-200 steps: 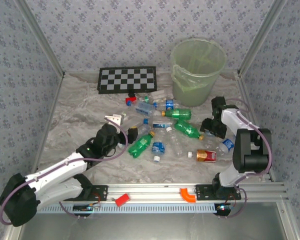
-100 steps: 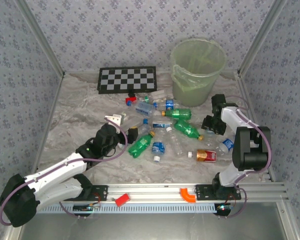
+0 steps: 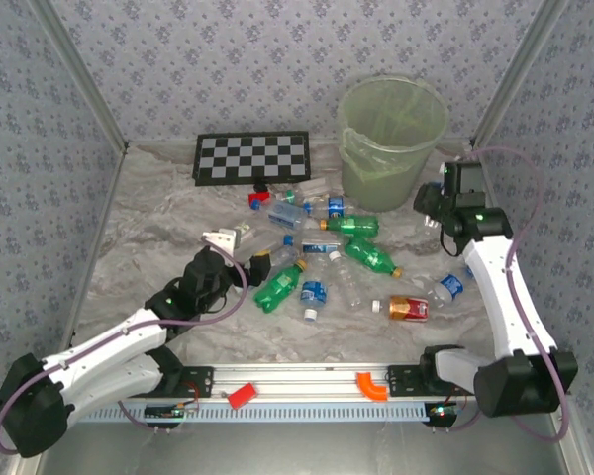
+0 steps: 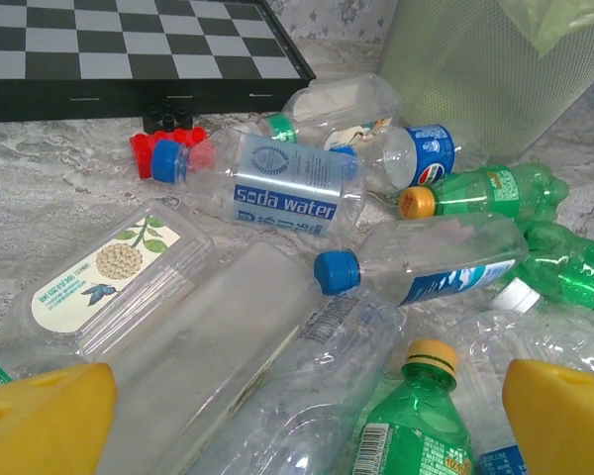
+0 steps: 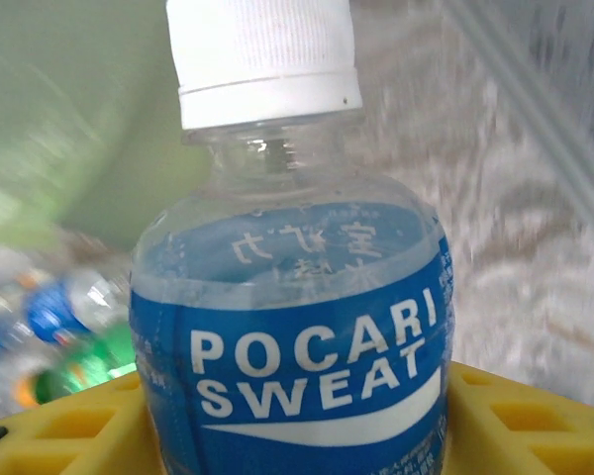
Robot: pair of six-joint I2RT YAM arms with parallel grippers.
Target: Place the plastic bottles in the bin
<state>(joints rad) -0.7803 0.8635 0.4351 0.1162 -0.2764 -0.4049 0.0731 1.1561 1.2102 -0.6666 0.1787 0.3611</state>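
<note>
Several plastic bottles lie scattered mid-table, among them a green one (image 3: pixel 279 286) and a clear one with a blue label (image 3: pixel 447 287). My right gripper (image 3: pixel 439 204) hangs raised just right of the pale-green bin (image 3: pixel 391 139). In the right wrist view it (image 5: pixel 292 426) is shut on a clear, white-capped bottle with a blue Pocari Sweat label (image 5: pixel 292 341). My left gripper (image 3: pixel 243 249) is open and raised at the left edge of the pile. Its yellow fingers (image 4: pixel 40 421) straddle a clear crushed bottle (image 4: pixel 277 376), beside a green yellow-capped one (image 4: pixel 416 421).
A black-and-white chequered board (image 3: pixel 252 156) lies at the back left. A red block (image 3: pixel 258 198) sits in front of it and a red-labelled bottle (image 3: pixel 409 309) lies at the near right. Patterned walls close in the table on three sides.
My right gripper closed on the blue-labelled bottle and the arm lifted it off the table, up and back toward the bin. The left arm barely shifted.
</note>
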